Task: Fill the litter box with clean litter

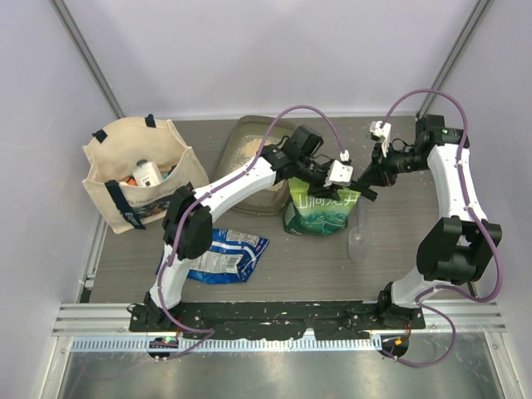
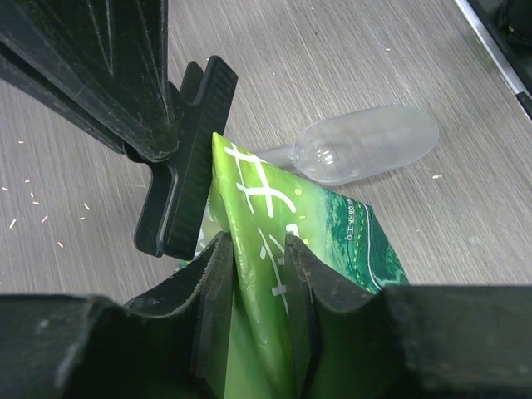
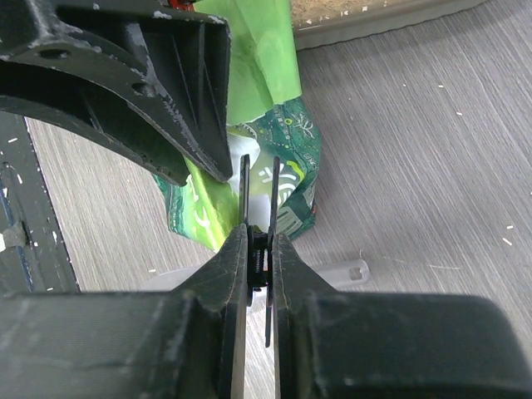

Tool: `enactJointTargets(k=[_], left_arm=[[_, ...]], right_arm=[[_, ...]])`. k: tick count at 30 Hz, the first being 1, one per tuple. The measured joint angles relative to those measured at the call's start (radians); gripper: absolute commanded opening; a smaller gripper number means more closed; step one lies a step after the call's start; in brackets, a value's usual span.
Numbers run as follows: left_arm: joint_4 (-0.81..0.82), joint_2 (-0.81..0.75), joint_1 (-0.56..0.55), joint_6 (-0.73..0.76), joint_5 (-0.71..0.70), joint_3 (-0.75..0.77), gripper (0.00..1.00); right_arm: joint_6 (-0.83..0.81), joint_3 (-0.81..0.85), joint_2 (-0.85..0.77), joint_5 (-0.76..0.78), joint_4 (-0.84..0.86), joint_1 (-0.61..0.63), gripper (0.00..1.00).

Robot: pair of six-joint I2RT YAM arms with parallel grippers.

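Note:
The smoky grey-brown litter box (image 1: 235,193) lies at the back centre with tan clean litter (image 1: 249,150) in it; its rim (image 3: 374,29) and litter (image 3: 332,7) show at the top of the right wrist view. A green-and-white bag (image 1: 320,212) stands just right of it. My left gripper (image 1: 334,188) is closing on the bag's folded top edge (image 2: 332,241), fingers either side (image 2: 253,245). My right gripper (image 1: 364,184) is shut on a black clip (image 3: 273,195) at the bag's top (image 3: 295,141). The clip also shows in the left wrist view (image 2: 179,174).
A clear plastic scoop (image 1: 359,237) lies on the table right of the bag, seen also in the left wrist view (image 2: 366,150). A blue crinkly packet (image 1: 224,253) lies front left. A beige tote bag (image 1: 137,174) with bottles stands at the left.

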Motion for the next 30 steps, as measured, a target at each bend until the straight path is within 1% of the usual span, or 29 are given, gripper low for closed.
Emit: enactJointTargets(k=[3, 4, 5, 7, 10, 12, 15, 17, 18, 20, 21, 24, 26, 30], left_arm=[[0.024, 0.003, 0.001, -0.058, 0.003, 0.0, 0.23], [0.035, 0.004, 0.002, -0.079, 0.005, 0.0, 0.19], [0.045, 0.006, 0.005, -0.105, 0.009, 0.0, 0.17], [0.069, 0.012, 0.008, -0.159, 0.024, 0.0, 0.11], [0.116, 0.023, 0.013, -0.266, 0.046, -0.002, 0.06], [0.151, 0.023, 0.016, -0.338, 0.054, -0.014, 0.04], [0.213, 0.023, 0.022, -0.425, 0.068, -0.04, 0.05], [0.239, 0.023, 0.025, -0.466, 0.074, -0.049, 0.09], [0.248, 0.023, 0.027, -0.482, 0.076, -0.051, 0.18], [0.269, 0.026, 0.028, -0.504, 0.079, -0.053, 0.31], [0.285, 0.028, 0.027, -0.511, 0.079, -0.053, 0.41], [0.332, 0.028, 0.025, -0.526, 0.075, -0.062, 0.47], [0.37, 0.025, 0.024, -0.524, 0.07, -0.083, 0.5], [0.407, 0.015, 0.023, -0.479, 0.066, -0.128, 0.55]], right_arm=[[0.017, 0.011, 0.0, 0.001, -0.002, -0.029, 0.02], [0.02, 0.024, 0.001, 0.0, -0.006, -0.045, 0.01], [0.019, 0.042, 0.001, 0.0, -0.013, -0.064, 0.02], [-0.016, 0.085, 0.001, 0.002, -0.032, -0.095, 0.01], [-0.114, 0.121, -0.024, 0.019, -0.034, -0.127, 0.01], [-0.174, 0.099, -0.066, 0.036, -0.034, -0.128, 0.01], [-0.26, 0.017, -0.151, 0.071, -0.047, -0.123, 0.01], [-0.317, -0.029, -0.199, 0.097, -0.064, -0.121, 0.01], [-0.343, -0.04, -0.215, 0.107, -0.072, -0.12, 0.02], [-0.381, -0.048, -0.23, 0.119, -0.078, -0.119, 0.01], [-0.396, -0.048, -0.232, 0.123, -0.079, -0.119, 0.01], [-0.406, -0.048, -0.226, 0.132, -0.079, -0.116, 0.01], [-0.397, -0.046, -0.218, 0.133, -0.079, -0.116, 0.02], [-0.385, -0.035, -0.191, 0.118, -0.079, -0.114, 0.01]])
